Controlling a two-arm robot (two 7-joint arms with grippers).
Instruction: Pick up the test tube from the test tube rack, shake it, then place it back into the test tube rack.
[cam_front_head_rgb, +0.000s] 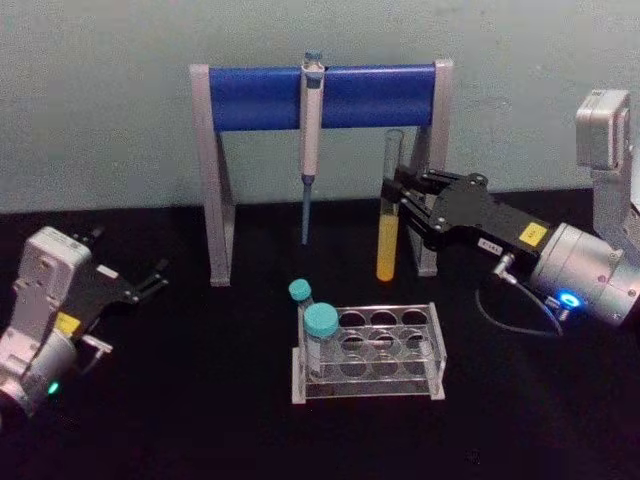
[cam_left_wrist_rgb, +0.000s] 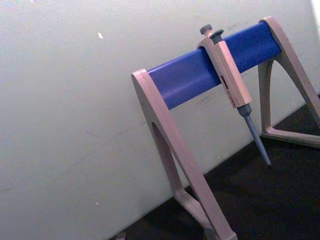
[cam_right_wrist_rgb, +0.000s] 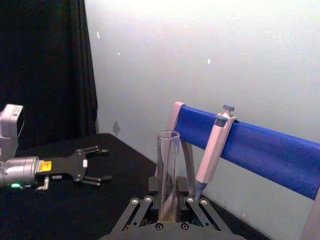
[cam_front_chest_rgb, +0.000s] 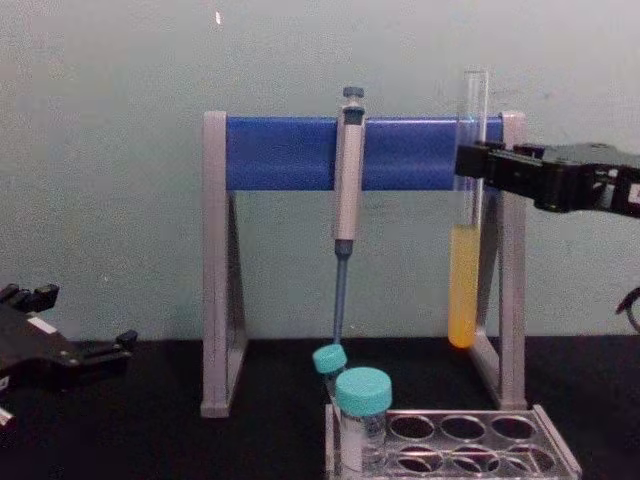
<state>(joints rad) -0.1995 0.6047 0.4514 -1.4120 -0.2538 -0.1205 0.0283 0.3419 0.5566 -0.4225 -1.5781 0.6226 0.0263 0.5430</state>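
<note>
Near the left edge of the bench (cam_front_head_rgb: 200, 420) my left arm (cam_front_head_rgb: 45, 300) is lying low, and its jaws are gaping wide. Its dark fingers (cam_right_wrist_rgb: 97, 150) are spread well apart and are gripping nothing.

Along the back edge, about midway, a tall grey-legged stand (cam_front_head_rgb: 212, 180) is carrying a blue crossbar (cam_front_chest_rgb: 280, 152). A grey-blue pipette (cam_front_chest_rgb: 347, 170) is hanging from the middle of that bar, tip pointing down and ending above the bench.

Closer to the front edge, a little right of the middle, the test tube rack (cam_front_head_rgb: 370, 392) is sitting flat on the bench. Two short teal-capped tubes (cam_front_head_rgb: 320, 325) are standing in its left end, one behind the other. The other holes I can see are standing open.

The test tube (cam_front_head_rgb: 388, 210) is out of the rack and is hanging in the air over the back of the bench, behind and above the rack's right half. It is upright, with its open mouth at the top and its round bottom well clear of the bench. Yellow-orange liquid (cam_front_chest_rgb: 463, 285) is filling roughly its lower half. From the chest view it is lining up with the crossbar's right end and the stand's right leg; I cannot tell whether it is touching either.

My right arm (cam_front_head_rgb: 580, 270) is reaching in from the right edge, raised above the bench. My right jaws are closed on the test tube, pinching its clear glass above the liquid, one finger on each side.
</note>
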